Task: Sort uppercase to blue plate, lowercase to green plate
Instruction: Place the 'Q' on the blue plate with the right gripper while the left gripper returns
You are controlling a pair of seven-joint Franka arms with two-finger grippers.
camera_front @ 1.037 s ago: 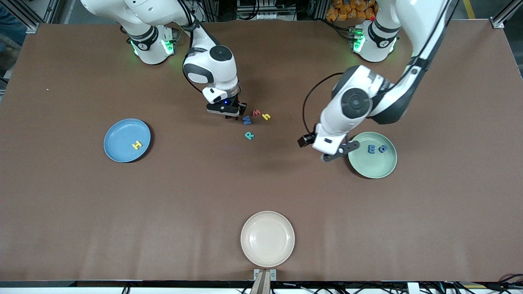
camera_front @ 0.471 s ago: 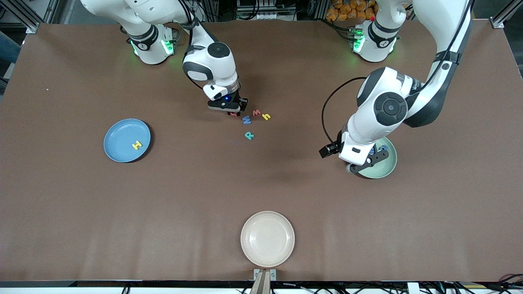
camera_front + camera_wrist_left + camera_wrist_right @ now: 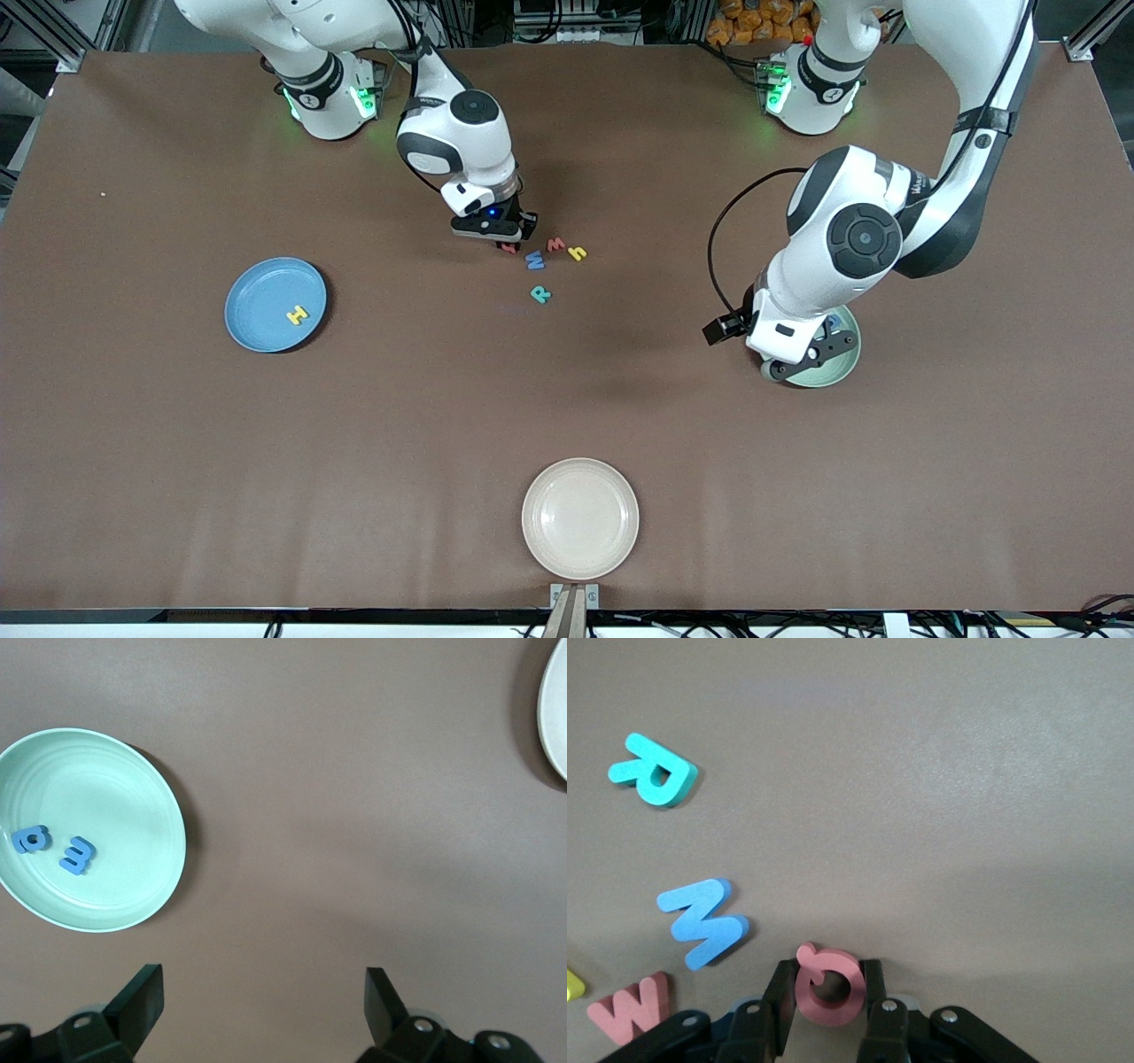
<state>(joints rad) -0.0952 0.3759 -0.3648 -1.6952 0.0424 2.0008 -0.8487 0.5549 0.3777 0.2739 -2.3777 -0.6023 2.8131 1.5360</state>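
Note:
My right gripper (image 3: 509, 237) is down at the table, shut on the red Q (image 3: 827, 1015) at the letter cluster. Beside it lie the blue W (image 3: 535, 260), teal R (image 3: 540, 293), red w (image 3: 556, 244) and yellow h (image 3: 578, 253). The yellow H (image 3: 297, 314) lies in the blue plate (image 3: 261, 292). My left gripper (image 3: 797, 359) hangs open and empty by the green plate (image 3: 133, 806), which holds the blue three-pronged letter and the blue p shape (image 3: 31, 839). In the front view the left arm hides most of that plate.
A cream plate (image 3: 580, 518) sits near the table edge closest to the front camera. Bare brown tabletop lies between the plates and round the letters.
The left arm swung toward its own end of the table and now covers the green plate. The right gripper moved slightly and closed its fingers on the red Q.

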